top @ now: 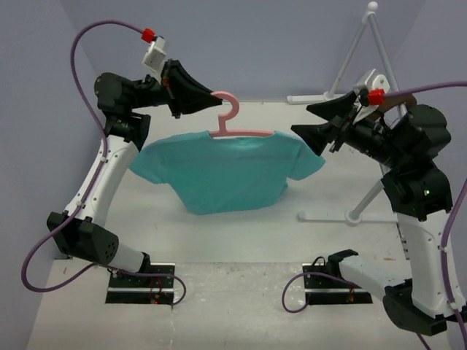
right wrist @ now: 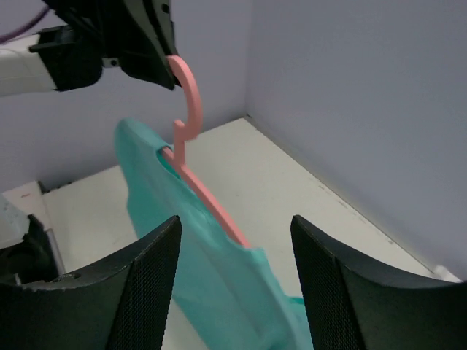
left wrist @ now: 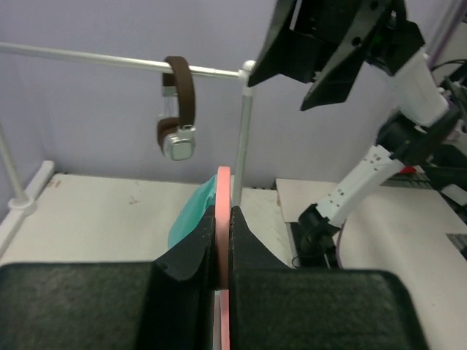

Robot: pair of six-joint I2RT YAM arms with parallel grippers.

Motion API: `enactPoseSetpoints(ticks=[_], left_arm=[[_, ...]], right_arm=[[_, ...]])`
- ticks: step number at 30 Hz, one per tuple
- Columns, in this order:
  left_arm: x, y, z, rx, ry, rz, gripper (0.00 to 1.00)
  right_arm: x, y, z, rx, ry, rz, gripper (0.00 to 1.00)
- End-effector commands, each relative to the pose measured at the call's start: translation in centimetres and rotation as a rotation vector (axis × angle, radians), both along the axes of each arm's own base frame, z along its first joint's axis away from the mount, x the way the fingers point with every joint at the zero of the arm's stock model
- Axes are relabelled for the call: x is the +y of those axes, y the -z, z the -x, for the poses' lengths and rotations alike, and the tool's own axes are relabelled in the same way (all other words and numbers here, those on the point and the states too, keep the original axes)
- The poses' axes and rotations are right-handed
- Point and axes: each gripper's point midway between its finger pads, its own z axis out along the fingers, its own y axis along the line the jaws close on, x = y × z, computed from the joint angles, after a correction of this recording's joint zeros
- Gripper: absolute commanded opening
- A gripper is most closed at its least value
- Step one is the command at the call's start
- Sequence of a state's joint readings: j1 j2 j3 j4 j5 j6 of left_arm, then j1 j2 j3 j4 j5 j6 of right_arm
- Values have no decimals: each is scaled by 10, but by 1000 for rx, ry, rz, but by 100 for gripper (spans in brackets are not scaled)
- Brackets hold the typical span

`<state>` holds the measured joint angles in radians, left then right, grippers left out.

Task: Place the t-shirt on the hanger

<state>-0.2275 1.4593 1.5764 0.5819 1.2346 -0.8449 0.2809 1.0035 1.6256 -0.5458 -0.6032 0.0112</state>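
— White table (top: 241, 240), lilac walls behind. Location of t-shirt (top: 226, 171)?
— Draped on hanger (top: 244, 133), suspended above table centre, toward far edge.
— Left gripper (top: 217, 104)?
— Clamped on hanger hook, jaws narrow.
— Right gripper (top: 300, 120)?
— Jaws wide, gripping nothing; positioned just beside right sleeve.

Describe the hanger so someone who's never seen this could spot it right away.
Above the table hangs a teal t-shirt. The hanger runs through its shoulders, hook pinched in the left gripper. It alone is thin and pink; the rack nearby is white.
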Motion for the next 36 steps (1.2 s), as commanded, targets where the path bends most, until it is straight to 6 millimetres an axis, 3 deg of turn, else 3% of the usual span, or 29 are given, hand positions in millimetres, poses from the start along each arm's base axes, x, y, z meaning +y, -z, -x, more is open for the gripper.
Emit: enactPoseSetpoints(ticks=[1,5,10,17,21,25,29,33,35,36], left_arm=[[-25,-7,29,-85,113,-6,0],[-40,-1,42,-111,209,-29,0],[-52,4,58,-134,318,-57,0],[-54,-5,58,-154,341,-60,0],[-55,-11,60,-170,347,-45,0],[-59,-15,56,-155,349,-36,0],[-61,-17,56,-151,361,-32,0],[-65,-20,52,-152,364,-26,0],[-67,-22,48,-137,357,-19,0],[-68,-24,41,-136,335,-4,5]], right_arm=[[51,19,-3,40,-266,73,63],[68,35,-3,44,-332,147,62],[78,72,7,134,-410,239,57],[56,97,8,180,-283,303,53],[53,116,19,233,-306,323,39],[56,119,26,251,-345,300,38],[54,125,22,263,-321,312,33],[54,121,16,228,-287,295,2],[50,118,15,216,-248,275,0],[50,115,11,207,-224,245,0]])
